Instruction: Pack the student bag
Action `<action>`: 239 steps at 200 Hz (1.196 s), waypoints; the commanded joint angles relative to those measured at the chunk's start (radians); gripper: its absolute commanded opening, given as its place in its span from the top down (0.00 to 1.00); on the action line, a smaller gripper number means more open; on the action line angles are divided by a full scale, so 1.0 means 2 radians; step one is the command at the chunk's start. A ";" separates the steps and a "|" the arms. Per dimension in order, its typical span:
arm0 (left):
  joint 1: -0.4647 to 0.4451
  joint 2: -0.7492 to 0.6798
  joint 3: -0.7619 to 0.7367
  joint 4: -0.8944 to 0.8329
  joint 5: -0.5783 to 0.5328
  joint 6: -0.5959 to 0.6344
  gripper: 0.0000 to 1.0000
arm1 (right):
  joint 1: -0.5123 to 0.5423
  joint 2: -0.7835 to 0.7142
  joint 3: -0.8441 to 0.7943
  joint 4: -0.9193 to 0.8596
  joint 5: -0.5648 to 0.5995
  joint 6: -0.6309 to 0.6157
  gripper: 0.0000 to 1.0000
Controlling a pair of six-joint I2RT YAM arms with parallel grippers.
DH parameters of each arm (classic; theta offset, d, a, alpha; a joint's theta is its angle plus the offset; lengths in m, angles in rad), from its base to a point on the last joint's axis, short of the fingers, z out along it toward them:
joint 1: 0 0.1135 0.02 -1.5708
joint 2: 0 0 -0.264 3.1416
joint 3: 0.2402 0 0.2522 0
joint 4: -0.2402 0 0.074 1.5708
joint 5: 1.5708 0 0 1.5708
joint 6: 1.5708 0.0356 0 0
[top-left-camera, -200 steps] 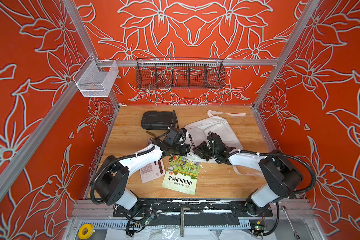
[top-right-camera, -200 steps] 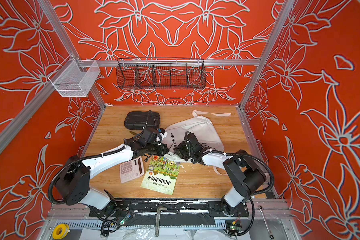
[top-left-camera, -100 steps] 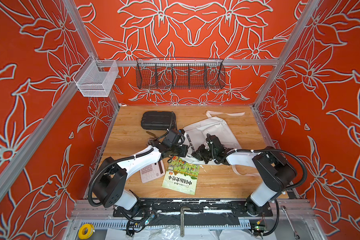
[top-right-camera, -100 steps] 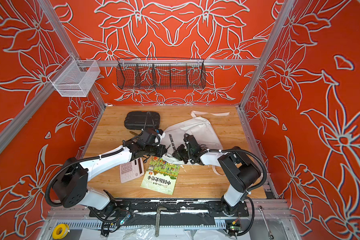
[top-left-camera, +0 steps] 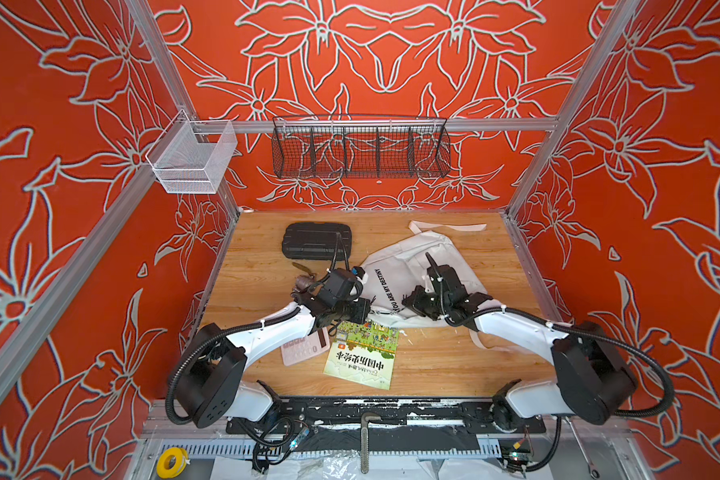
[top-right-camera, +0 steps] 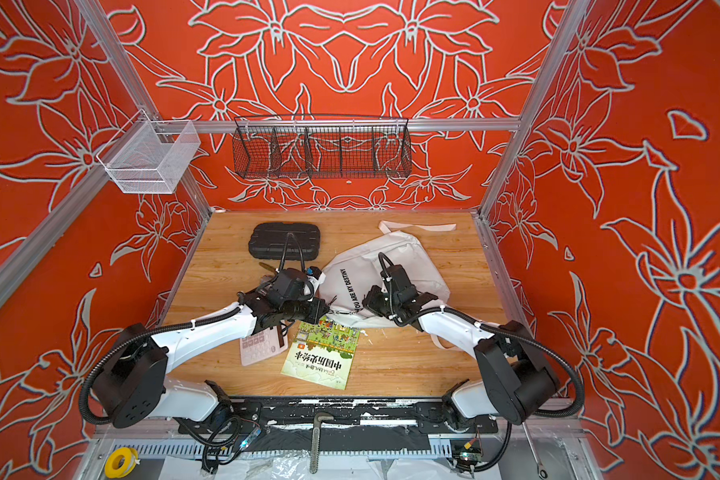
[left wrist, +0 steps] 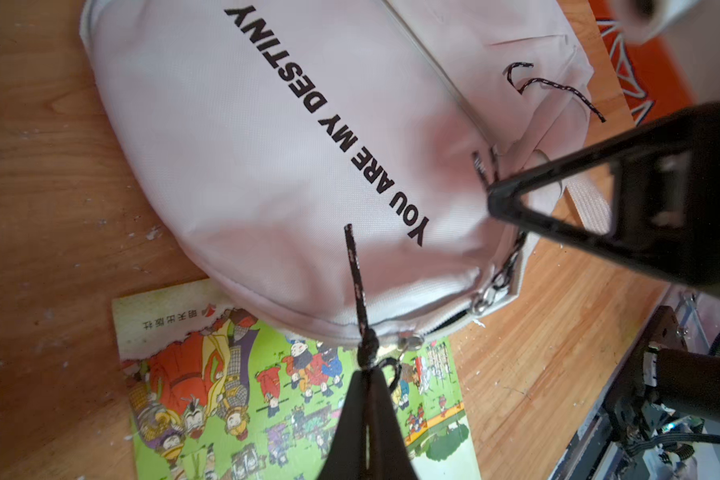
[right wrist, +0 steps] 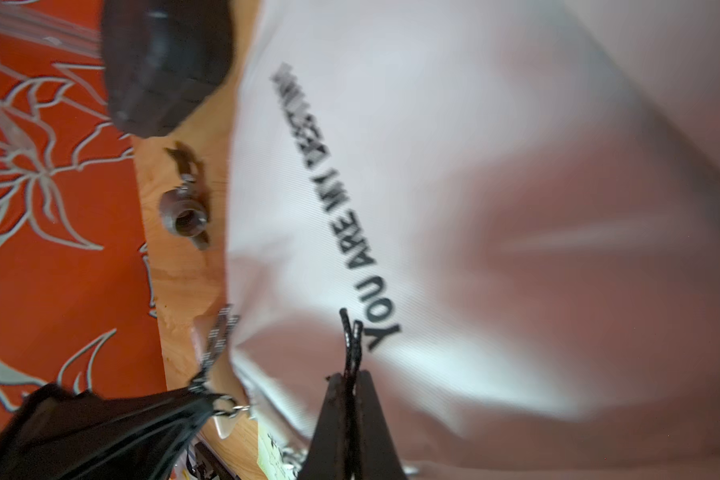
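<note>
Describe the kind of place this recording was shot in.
Likely a purpose-built robot test booth, not a real room: an aluminium frame carries printed red floral walls, and two robot arms are mounted along the front edge of a wooden tabletop.

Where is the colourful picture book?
In both top views the picture book lies flat on the table near the front middle, its far edge under the student bag, the pink calculator just left of it.
</note>
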 commanded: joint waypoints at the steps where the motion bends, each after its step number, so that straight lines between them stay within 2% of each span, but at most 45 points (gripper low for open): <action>1: 0.008 -0.001 -0.006 0.001 0.003 0.011 1.00 | -0.002 -0.018 0.033 -0.053 0.037 -0.166 1.00; 11: 0.010 0.001 -0.006 0.002 0.003 0.012 1.00 | -0.003 -0.017 0.034 -0.066 0.037 -0.192 1.00; 22: 0.012 0.002 -0.006 0.001 0.001 0.014 1.00 | -0.003 -0.015 0.035 -0.089 0.055 -0.194 1.00; 90: 0.045 -0.019 -0.010 0.007 -0.016 -0.002 1.00 | -0.013 -0.043 -0.006 -0.150 0.108 -0.089 1.00; 136: 0.079 -0.058 -0.016 -0.004 -0.034 0.003 1.00 | -0.027 -0.103 -0.039 -0.193 0.194 -0.068 1.00; 175: 0.093 -0.069 -0.016 -0.017 -0.022 0.009 1.00 | -0.055 -0.140 -0.052 -0.202 0.249 -0.081 1.00; 220: 0.093 -0.075 -0.009 -0.020 -0.003 0.015 1.00 | -0.076 -0.125 -0.039 -0.207 0.293 -0.144 1.00; 232: 0.093 -0.082 -0.010 -0.016 -0.004 0.017 1.00 | -0.082 -0.123 -0.035 -0.210 0.295 -0.152 1.00; 239: 0.093 -0.085 -0.007 -0.014 0.000 0.015 1.00 | -0.087 -0.123 -0.034 -0.202 0.278 -0.164 1.00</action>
